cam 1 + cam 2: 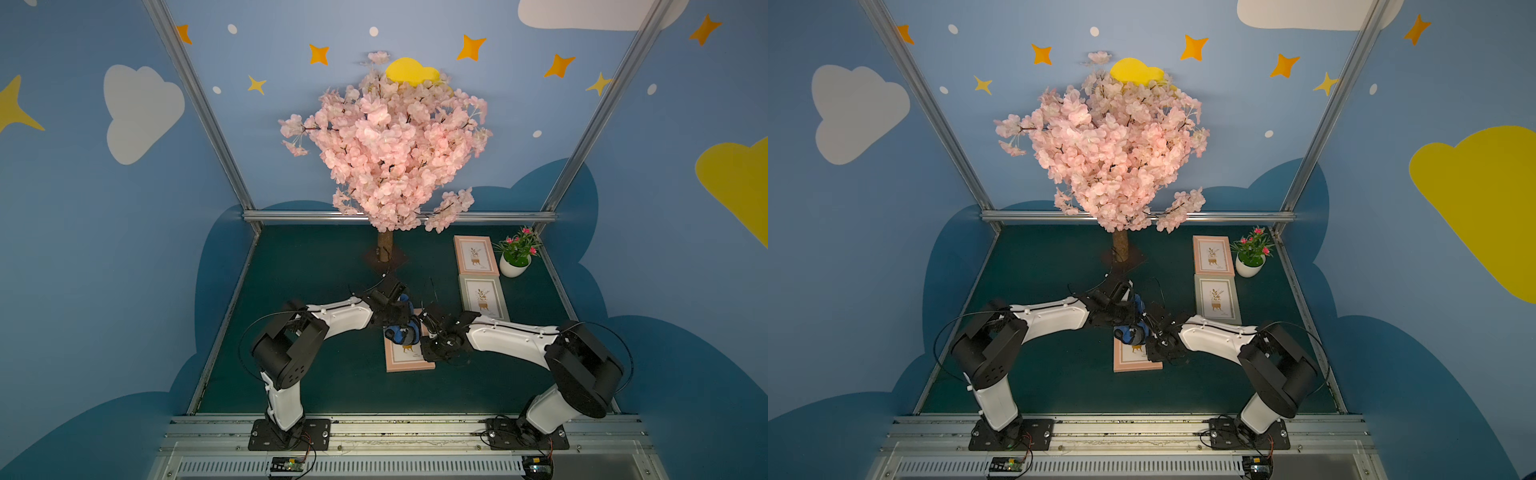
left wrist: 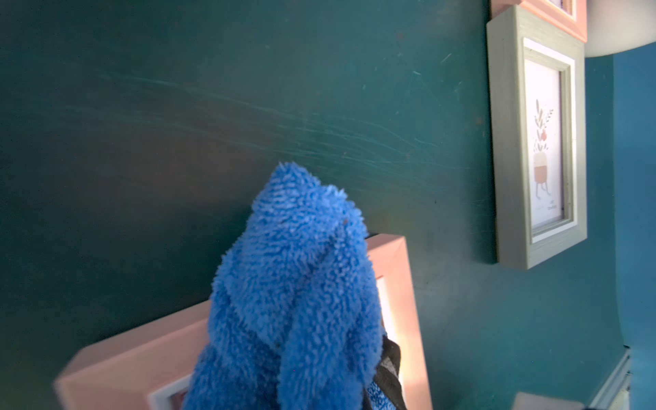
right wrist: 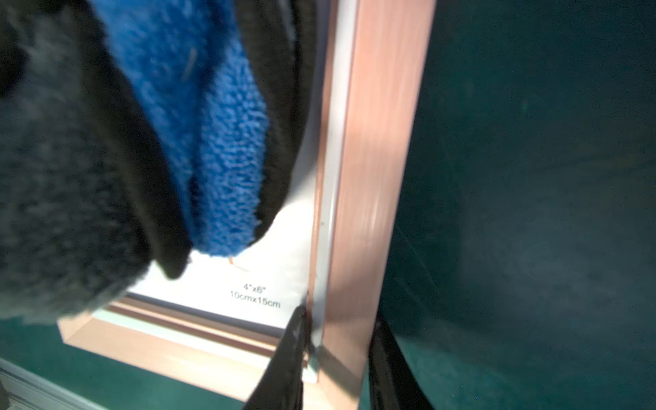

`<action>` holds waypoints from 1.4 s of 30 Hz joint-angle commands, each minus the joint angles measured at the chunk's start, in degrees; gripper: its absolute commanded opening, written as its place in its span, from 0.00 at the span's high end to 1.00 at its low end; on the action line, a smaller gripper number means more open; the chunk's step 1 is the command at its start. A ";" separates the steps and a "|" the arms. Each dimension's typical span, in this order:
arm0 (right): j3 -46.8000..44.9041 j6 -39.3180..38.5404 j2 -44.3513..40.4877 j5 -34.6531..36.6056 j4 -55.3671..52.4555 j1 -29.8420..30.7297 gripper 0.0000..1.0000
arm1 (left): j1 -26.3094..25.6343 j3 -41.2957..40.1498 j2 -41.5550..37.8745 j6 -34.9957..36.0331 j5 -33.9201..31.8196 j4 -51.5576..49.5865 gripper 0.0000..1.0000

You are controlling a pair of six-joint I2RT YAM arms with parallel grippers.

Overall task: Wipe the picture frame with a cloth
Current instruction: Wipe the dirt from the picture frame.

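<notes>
Three rectangular picture frames lie on your dark green table (image 1: 316, 374): a near pink frame (image 1: 409, 362), a far pink frame (image 1: 476, 254) and a grey-green frame (image 1: 483, 298). Your left gripper (image 1: 404, 322) is clamped on the one blue plush cloth (image 1: 395, 335), bunched over the near pink frame. Your right gripper (image 3: 340, 314) pinches that frame's side rail. One pink blossom tree (image 1: 386, 149) and one white-potted plant (image 1: 515, 259) stand behind.

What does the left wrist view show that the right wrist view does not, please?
Only the left wrist view: the grey-green frame, lying apart from the work. Only the right wrist view: the right gripper, its jaws astride a side rail of the pink frame, and the printed size label. Both: the blue cloth hanging over that pink frame, and the green table.
</notes>
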 commanded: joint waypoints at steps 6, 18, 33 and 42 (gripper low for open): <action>0.04 0.36 2.14 1.03 -1.31 0.92 0.78 | 3.65 -1.90 -3.93 2.85 -7.48 -7.90 0.97; 1.26 1.90 3.20 0.95 -1.00 1.98 0.79 | 0.29 5.04 3.07 1.67 -6.20 -11.04 0.97; 1.80 3.24 4.76 0.81 -1.04 0.92 0.79 | -3.59 -8.65 -11.33 -2.59 -6.49 -16.85 0.97; 1.26 3.13 3.87 0.72 -0.68 0.92 0.79 | -1.60 -8.54 -9.61 -4.46 -4.83 -13.93 0.97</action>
